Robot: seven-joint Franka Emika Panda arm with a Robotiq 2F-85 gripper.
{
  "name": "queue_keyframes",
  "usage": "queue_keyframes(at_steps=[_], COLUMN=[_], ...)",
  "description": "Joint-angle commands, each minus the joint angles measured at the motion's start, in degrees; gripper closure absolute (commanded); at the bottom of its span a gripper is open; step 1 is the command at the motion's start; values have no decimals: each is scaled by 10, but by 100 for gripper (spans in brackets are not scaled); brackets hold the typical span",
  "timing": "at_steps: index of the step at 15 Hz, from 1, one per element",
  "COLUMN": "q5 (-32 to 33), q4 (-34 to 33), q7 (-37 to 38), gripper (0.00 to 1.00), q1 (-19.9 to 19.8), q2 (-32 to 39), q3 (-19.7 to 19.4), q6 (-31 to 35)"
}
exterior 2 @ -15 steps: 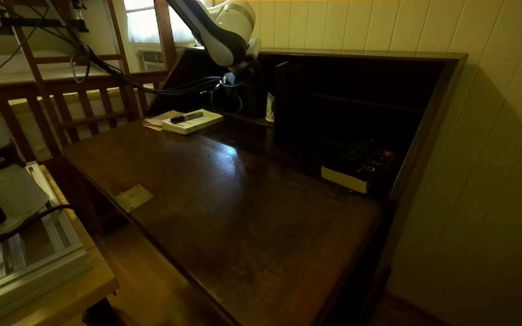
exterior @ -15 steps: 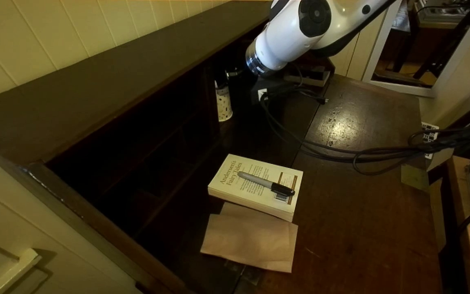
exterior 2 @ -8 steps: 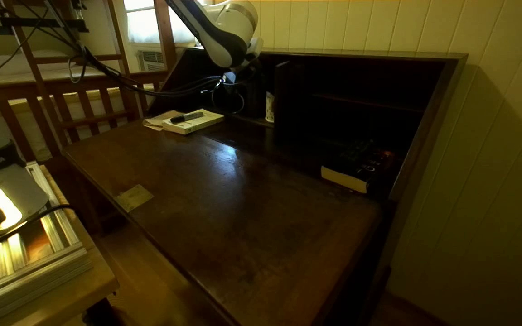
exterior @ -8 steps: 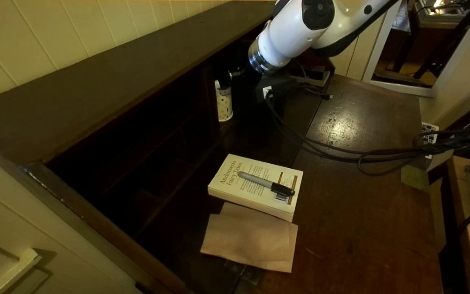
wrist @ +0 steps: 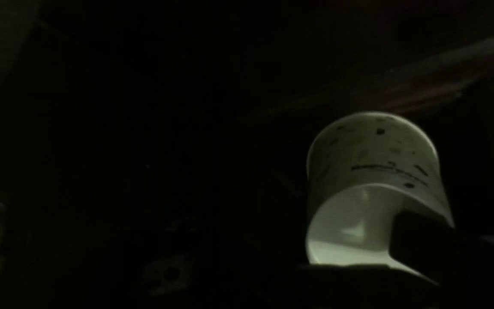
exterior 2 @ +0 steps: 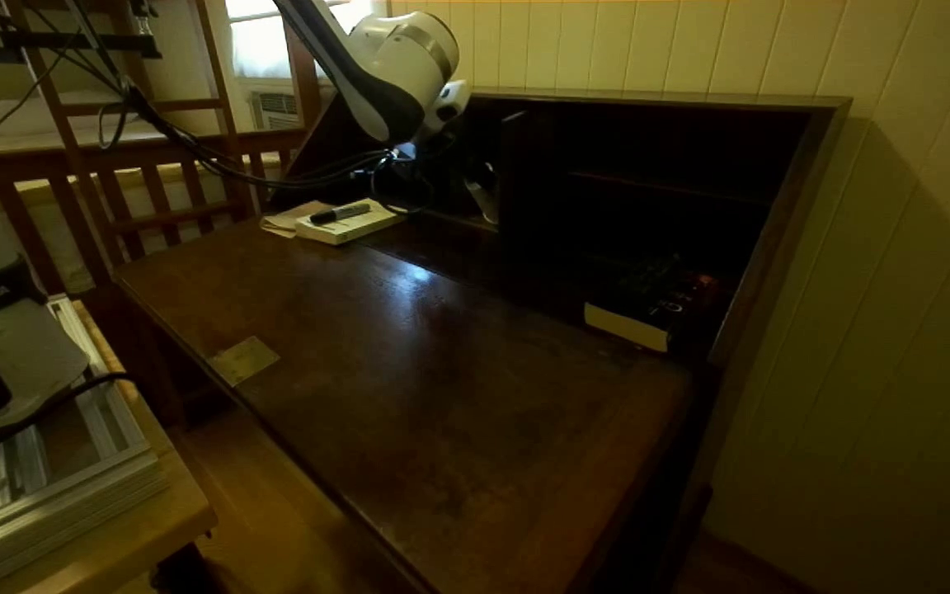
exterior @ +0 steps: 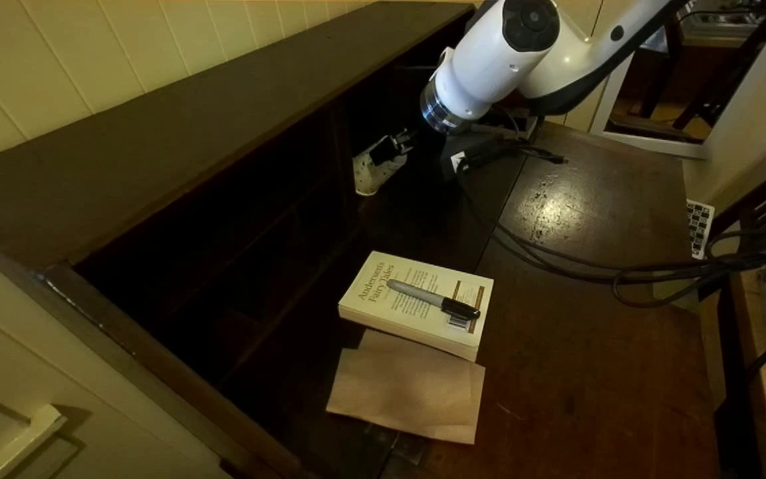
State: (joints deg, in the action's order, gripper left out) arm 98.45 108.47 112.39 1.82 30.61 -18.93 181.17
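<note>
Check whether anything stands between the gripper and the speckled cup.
Nothing visible does: one dark finger appears to reach into the mouth of the tilted cup. Much of the wrist view is too dark to judge.

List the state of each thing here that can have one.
Cup: tilted, unlidded
Hand: open, one finger inside the cup
Pale book: closed, back cover up
Marker: capped, lying on the pale book
Brown paper: lying roughly flat
Dark book: closed, lying flat

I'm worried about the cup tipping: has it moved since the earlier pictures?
Yes. In an exterior view, the cup has tilted: its top has swung to picture right, away from the shelf divider, while its base stays beside it.
</note>
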Motion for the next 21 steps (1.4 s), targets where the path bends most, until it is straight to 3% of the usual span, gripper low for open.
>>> queue_keyframes(at_steps=[1, 7, 8, 11, 14, 16, 17, 21], q5=[-88, -247, -271, -379, -494, -581, -575, -574], q4=[81, 181, 193, 232, 239, 234, 223, 201], q7=[-111, -324, -363, -483, -602, -674, -666, -671], gripper=[0, 0, 0, 0, 0, 0, 0, 0], q1=[21, -9, -38, -57, -96, -71, -91, -87], q2=[-26, -80, -92, -118, -154, -176, -186, -203], q3=[-17, 35, 72, 117, 179, 165, 184, 169], q6=[-19, -59, -76, -109, -182, -209, -226, -207])
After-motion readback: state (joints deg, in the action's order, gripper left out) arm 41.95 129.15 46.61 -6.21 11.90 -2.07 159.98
